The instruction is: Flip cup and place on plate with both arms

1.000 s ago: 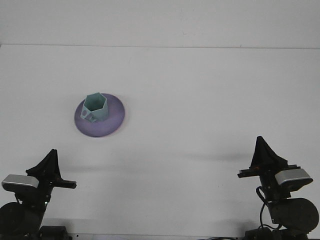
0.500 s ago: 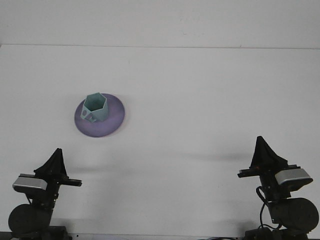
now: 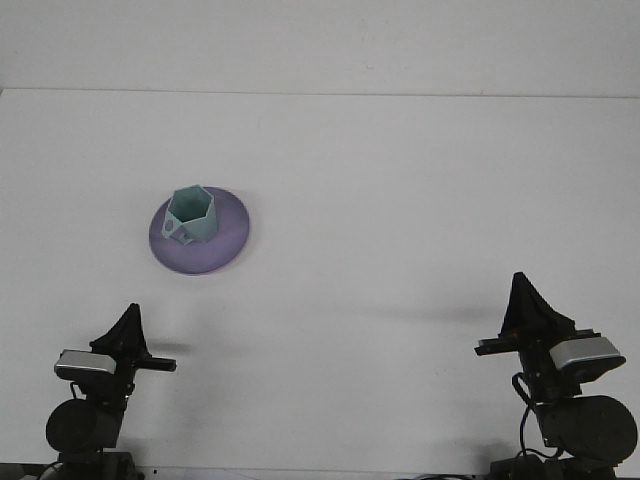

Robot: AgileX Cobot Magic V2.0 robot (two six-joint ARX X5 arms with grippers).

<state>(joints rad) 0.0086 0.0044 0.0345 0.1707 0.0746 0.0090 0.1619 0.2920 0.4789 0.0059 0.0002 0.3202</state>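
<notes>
Big white desk (image 3: 400, 200) fills pretty much the whole view, plain matte surface, just the plate and cup on it, with a pale wall strip along the back; nothing more of the room shows. Both arms sit low at the near edge, well apart from everything: right gripper (image 3: 522, 300) and left gripper (image 3: 130, 322) each just look like a dark pointed wedge from here, so I honestly cannot tell if they're spread or closed. The purple plate (image 3: 222, 250) is left of centre, and the teal cup (image 3: 190, 215) sits on it, mouth up, looks basically done. The risk I see: the cup sits toward the plate's back-left, so any bump from an arm could tip it off.
</notes>
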